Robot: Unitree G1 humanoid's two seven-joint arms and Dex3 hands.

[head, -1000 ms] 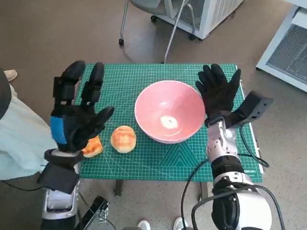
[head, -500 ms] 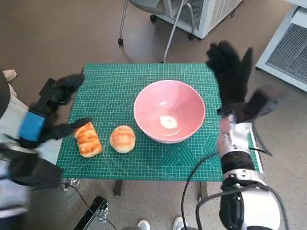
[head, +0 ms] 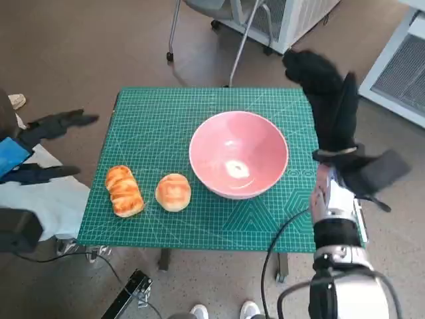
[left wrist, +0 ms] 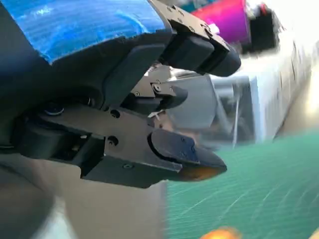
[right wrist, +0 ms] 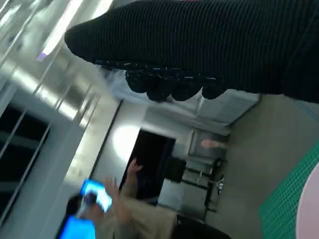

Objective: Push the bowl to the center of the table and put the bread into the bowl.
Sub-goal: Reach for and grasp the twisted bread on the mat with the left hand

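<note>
At the far left of the head view we see our left hand (head: 30, 146) off the edge of the tabletop (head: 166, 119), over the floor, its black fingers (head: 66, 121) spread apart and holding nothing; the left wrist view shows the same fingers (left wrist: 174, 149) apart in the air, with the blurred green mat, a bit of bread and part of the room beyond them. Just inside the tabletop's left edge, toward the near side, lies a ridged, golden-brown bread roll (head: 123, 191), and just beside it to the right sits a rounder bun (head: 173, 192) — the two are close but we cannot tell whether they touch. Neither is in the bowl. To the right of the bun stands the pink bowl (head: 239, 154), upright, roughly at the middle of the green cutting mat though a little toward its right half, with a pale spot of light on its inner floor. Further right, our right hand (head: 329, 93) in its black glove is raised over the far right corner of the tabletop, blurred, fingers extended and clear of the bowl, gripping nothing. In the right wrist view the glove (right wrist: 209, 50) crosses the picture as a dark band, and behind it a person (right wrist: 124, 209) stands in the room, out of focus.
</note>
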